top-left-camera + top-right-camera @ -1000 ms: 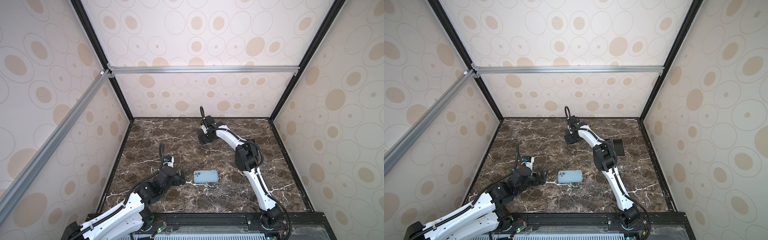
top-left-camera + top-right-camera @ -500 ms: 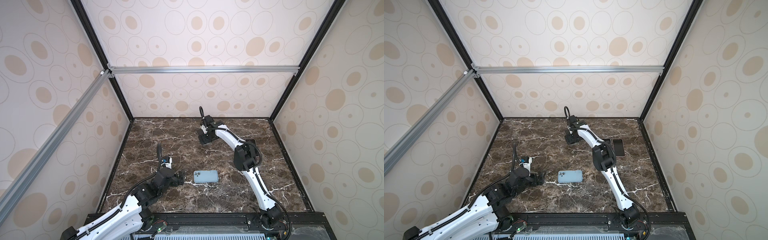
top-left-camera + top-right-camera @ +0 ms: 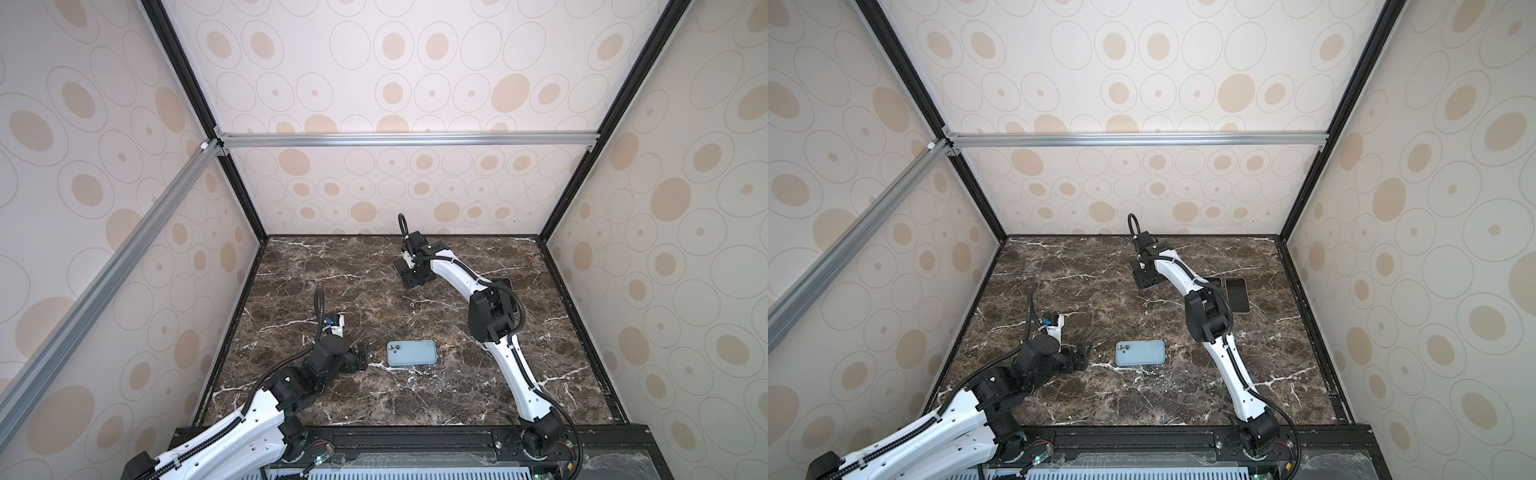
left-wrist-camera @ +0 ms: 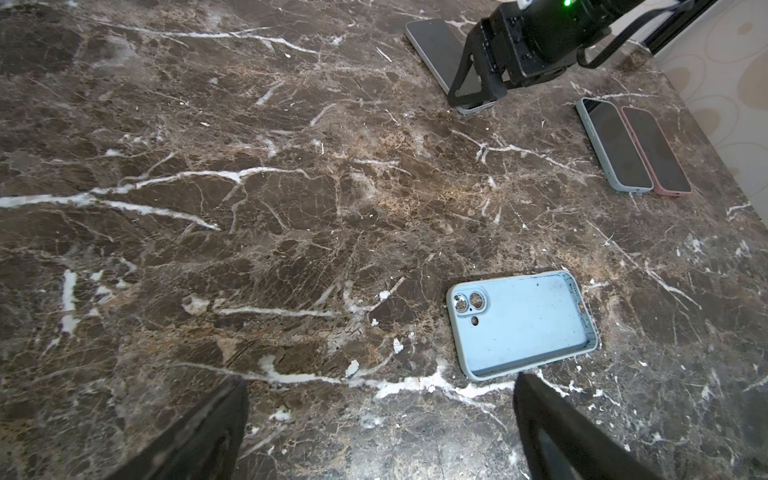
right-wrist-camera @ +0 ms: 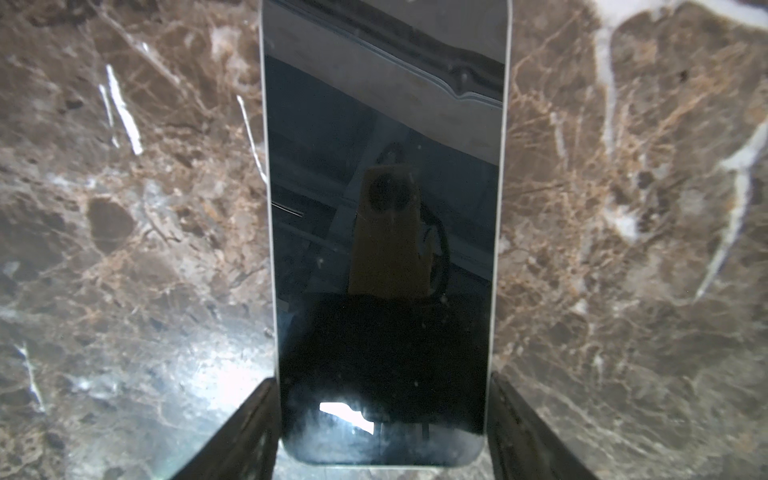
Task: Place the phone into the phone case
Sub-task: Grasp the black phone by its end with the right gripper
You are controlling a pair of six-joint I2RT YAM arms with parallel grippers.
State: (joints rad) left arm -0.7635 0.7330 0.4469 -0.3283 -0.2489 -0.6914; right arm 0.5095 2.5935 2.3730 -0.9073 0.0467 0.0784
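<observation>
The phone (image 5: pixel 384 208) lies screen up, dark and glossy, on the marble at the far middle of the table, and shows in both top views (image 3: pixel 404 272) (image 3: pixel 1139 277). My right gripper (image 5: pixel 382 380) reaches down over its near end. Both fingers (image 5: pixel 505 411) press against the phone's long sides, so it is shut on the phone. The phone case (image 3: pixel 412 353) (image 3: pixel 1140 353) is light blue and lies hollow side up near the front middle. My left gripper (image 4: pixel 380 382) hovers open just left of the case (image 4: pixel 523 324), apart from it.
Two more phones lie side by side near the right wall, one in a light blue case (image 4: pixel 615 145) and one in a pink case (image 4: pixel 654 149). In the top views my right arm's elbow (image 3: pixel 1206 316) partly hides them. Walls enclose the table on three sides.
The right gripper's jaws have closed in from wide open onto the phone's sides. The left arm has shifted only slightly beside the case.
</observation>
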